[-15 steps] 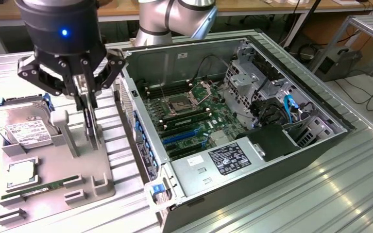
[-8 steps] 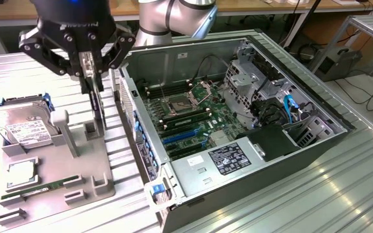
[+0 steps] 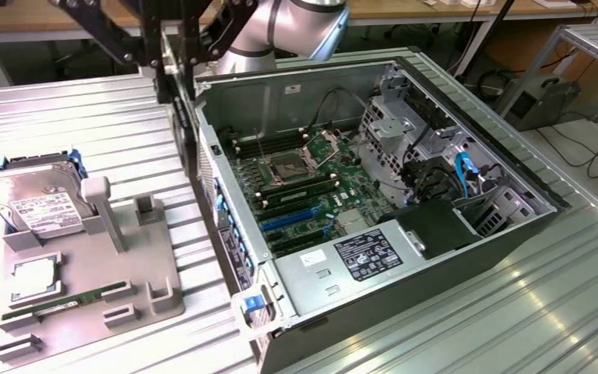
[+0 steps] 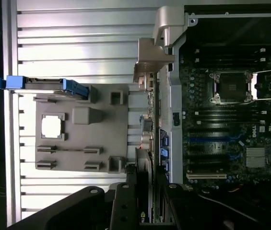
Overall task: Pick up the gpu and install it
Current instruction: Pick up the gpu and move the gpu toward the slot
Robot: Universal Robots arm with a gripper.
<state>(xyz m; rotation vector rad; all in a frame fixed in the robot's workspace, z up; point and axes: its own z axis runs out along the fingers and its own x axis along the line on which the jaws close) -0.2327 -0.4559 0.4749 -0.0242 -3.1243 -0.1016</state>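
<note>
The gpu (image 4: 147, 122) shows edge-on in the wrist view as a thin dark card, its silvery bracket (image 4: 153, 55) at the far end. My gripper (image 4: 145, 184) is shut on it, one black finger (image 4: 124, 196) on each side. In the exterior view the gripper (image 3: 174, 51) hangs high over the case's wall on the exterior view's left, and the gpu (image 3: 186, 132) hangs down from it as a dark vertical strip beside that wall. It is above the gap between the grey fixture (image 3: 164, 273) and the open PC case (image 3: 507, 234), apart from the blue expansion slots (image 3: 293, 220).
The case lies open with the motherboard (image 4: 221, 124), CPU socket (image 3: 283, 165) and power supply (image 3: 357, 257) exposed. On the fixture sit a silver hard drive (image 3: 34, 204), a CPU chip (image 3: 31, 279) and a green RAM stick (image 3: 55, 305). Ribbed metal table (image 3: 548, 312) surrounds everything.
</note>
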